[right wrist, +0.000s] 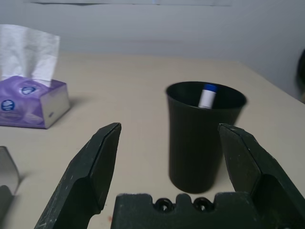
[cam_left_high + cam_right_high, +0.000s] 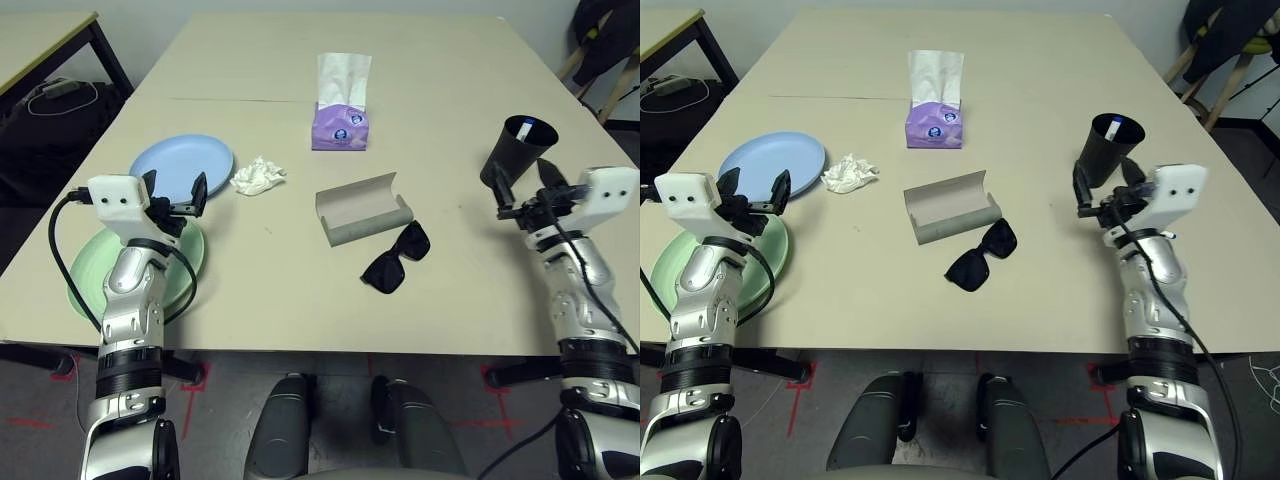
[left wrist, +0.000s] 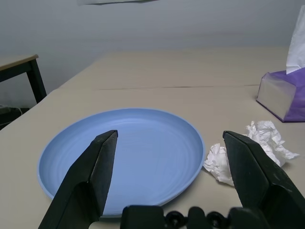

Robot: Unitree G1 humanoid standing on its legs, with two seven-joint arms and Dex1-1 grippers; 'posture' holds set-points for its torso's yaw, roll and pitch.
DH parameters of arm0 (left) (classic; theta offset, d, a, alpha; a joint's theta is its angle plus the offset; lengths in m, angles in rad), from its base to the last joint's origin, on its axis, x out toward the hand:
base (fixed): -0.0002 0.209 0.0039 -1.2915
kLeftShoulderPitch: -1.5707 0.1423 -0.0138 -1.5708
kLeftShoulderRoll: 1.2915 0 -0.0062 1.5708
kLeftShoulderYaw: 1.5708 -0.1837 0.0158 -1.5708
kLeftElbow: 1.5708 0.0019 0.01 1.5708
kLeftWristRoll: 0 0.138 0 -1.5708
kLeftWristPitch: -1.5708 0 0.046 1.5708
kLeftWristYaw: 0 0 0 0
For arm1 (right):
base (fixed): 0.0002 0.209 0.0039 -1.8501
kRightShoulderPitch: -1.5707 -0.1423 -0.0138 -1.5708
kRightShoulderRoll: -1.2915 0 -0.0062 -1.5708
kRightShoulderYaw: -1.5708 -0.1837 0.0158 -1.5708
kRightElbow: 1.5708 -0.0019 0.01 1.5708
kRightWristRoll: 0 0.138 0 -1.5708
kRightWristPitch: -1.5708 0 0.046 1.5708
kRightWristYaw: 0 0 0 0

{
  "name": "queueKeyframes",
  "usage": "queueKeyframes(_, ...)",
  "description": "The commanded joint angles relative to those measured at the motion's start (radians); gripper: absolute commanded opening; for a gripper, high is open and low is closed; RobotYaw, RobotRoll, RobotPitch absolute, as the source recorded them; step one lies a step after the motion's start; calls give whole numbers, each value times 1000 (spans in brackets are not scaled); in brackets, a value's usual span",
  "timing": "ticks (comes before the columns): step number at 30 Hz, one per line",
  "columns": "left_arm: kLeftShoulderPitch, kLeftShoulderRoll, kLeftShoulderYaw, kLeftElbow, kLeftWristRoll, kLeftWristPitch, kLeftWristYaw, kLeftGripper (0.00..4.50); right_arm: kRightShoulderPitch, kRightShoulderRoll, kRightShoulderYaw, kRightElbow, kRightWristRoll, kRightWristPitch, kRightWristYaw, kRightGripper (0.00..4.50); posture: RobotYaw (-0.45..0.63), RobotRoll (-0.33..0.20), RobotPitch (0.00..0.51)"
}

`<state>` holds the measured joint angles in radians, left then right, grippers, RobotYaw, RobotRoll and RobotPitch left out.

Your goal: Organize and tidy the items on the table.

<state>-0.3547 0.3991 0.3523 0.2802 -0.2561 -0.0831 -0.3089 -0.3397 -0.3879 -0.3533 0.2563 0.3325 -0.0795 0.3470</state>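
The light blue plate (image 2: 182, 162) lies at the left of the pale table (image 2: 300, 290), and my open left gripper (image 2: 175, 190) hovers at its near rim. A light green plate (image 2: 85, 275) sits under my left forearm. A crumpled white tissue (image 2: 258, 177) rests just right of the blue plate. In the middle, the grey glasses case (image 2: 362, 208) lies open, with black sunglasses (image 2: 396, 258) touching its near side. At the right a black cup (image 2: 518, 152) holds a pen (image 1: 207, 95) with a blue tip. My open right gripper (image 2: 525, 185) faces it from just in front.
A purple tissue box (image 2: 340, 125) stands at the middle back. A smaller table with black legs (image 2: 60, 45) and a dark bag sit off the left edge. A chair with dark clothing (image 2: 605, 45) is at the back right.
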Motion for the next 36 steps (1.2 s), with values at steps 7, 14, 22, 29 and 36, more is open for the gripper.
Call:
queueKeyframes(7,-41,-8,44,97,-33,-37,31,4500,9,9,-50,7,16,0,-60,4469,53,0,75)
queueKeyframes(14,-23,11,32,98,-22,-39,6,4500,10,14,-32,20,1,-5,-50,4469,61,0,68)
queueKeyframes(22,-16,32,25,85,-38,-15,-47,4500,9,-8,27,23,3,4,54,4469,52,0,56)
queueKeyframes(29,-23,62,28,101,-44,-2,-84,4500,-25,-64,71,53,64,76,262,4469,54,0,63)
queueKeyframes(36,19,53,29,39,-51,24,-78,4500,-108,-75,92,103,79,89,381,4469,76,0,74)
